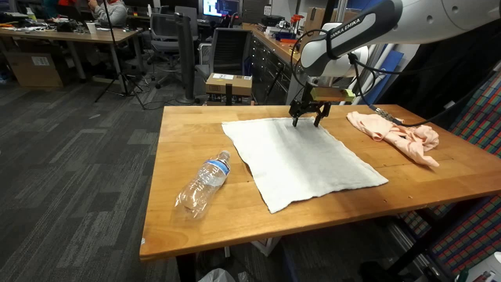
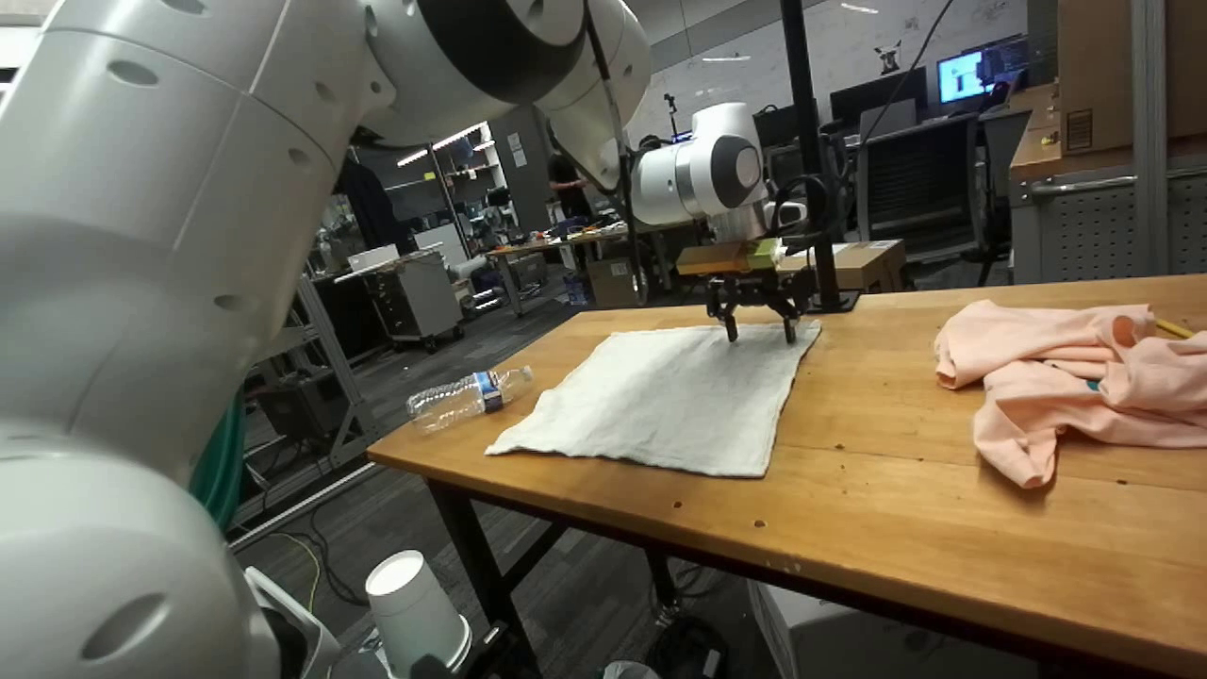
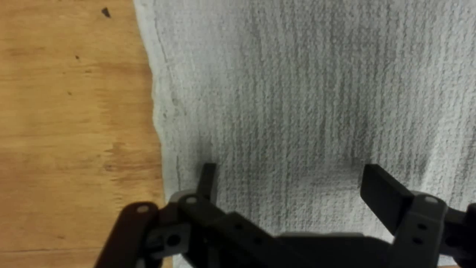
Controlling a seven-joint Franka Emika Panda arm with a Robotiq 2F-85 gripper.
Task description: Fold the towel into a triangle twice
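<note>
The thin white towel (image 1: 303,162), roughly square with slightly wavy edges, lies spread out nearly flat, near the bottle (image 1: 206,181) but apart from it.

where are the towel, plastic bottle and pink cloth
towel (image 1: 301,158), in an exterior view: middle of its surface
plastic bottle (image 1: 204,185), in an exterior view: its clear body
pink cloth (image 1: 394,138), in an exterior view: a central fold

There's the towel (image 3: 290,111), matt cloth, its ribbed weave looking rough up close! Under the towel, the table (image 1: 188,141), smooth wood, softly glossy; beside the towel, the bottle (image 1: 203,184), shiny clear plastic; across the towel from that, the peach cloth (image 2: 1070,401), matt!
</note>
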